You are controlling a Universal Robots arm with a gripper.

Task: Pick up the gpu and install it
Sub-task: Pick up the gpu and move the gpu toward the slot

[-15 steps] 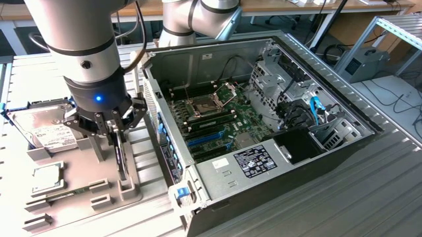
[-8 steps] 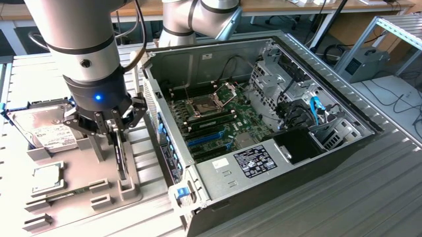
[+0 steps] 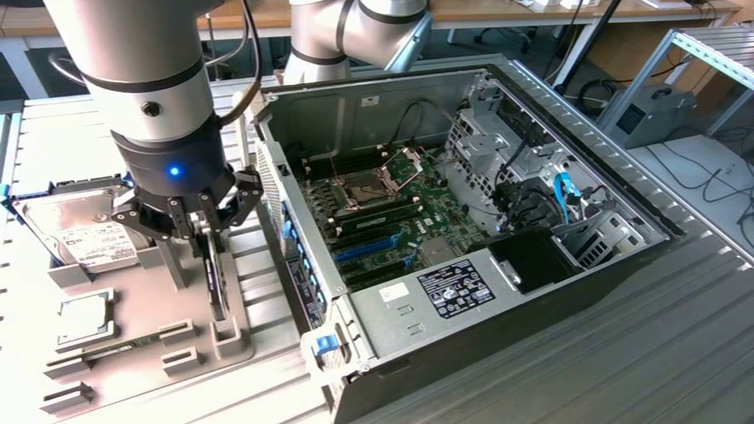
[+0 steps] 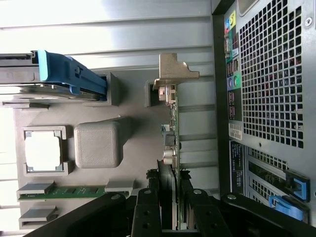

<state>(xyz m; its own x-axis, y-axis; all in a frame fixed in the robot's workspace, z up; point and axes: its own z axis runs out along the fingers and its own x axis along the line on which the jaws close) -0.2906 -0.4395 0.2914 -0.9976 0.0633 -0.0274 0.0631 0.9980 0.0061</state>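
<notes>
Over the grey tray [image 3: 147, 296] [image 4: 140, 148] on the exterior view's left: gripper [image 3: 210, 237] [image 4: 170, 215], fingers [image 4: 147, 210] closed against both faces of the gpu [image 3: 217, 278] [image 4: 171, 140]. Card upright on its edge, lifted out of the tray's slotted posts, just beside the computer case [image 3: 507, 353] [image 4: 276, 74] and outside it.

Seen edge-on in both views, so neither face readable. Top edge lost behind the finger links in the exterior view; near end swallowed between the pads in the wrist view. Silver bracket [image 4: 174, 74] plain at the far end. Arm [image 3: 141, 79] cut off at the upper frame edge and covering one side of the hard drive [image 3: 77, 238]. Case clipped at its near lower corner; interior beyond the drive cage dark, cables tangled and hard to follow. Label print on the power supply [image 3: 454, 287] too small to read.

Counted: two arms, one gripper, one gpu, one hard drive in a blue carrier, one processor chip [image 3: 80, 320] [image 4: 43, 150], one green memory stick [image 3: 124, 346] [image 4: 69, 190], one grey block [image 4: 98, 143] on the tray, one open case with one motherboard [image 3: 395, 221] inside. Two blue latches [image 4: 291, 185] on the case's back, below the perforated panel.
</notes>
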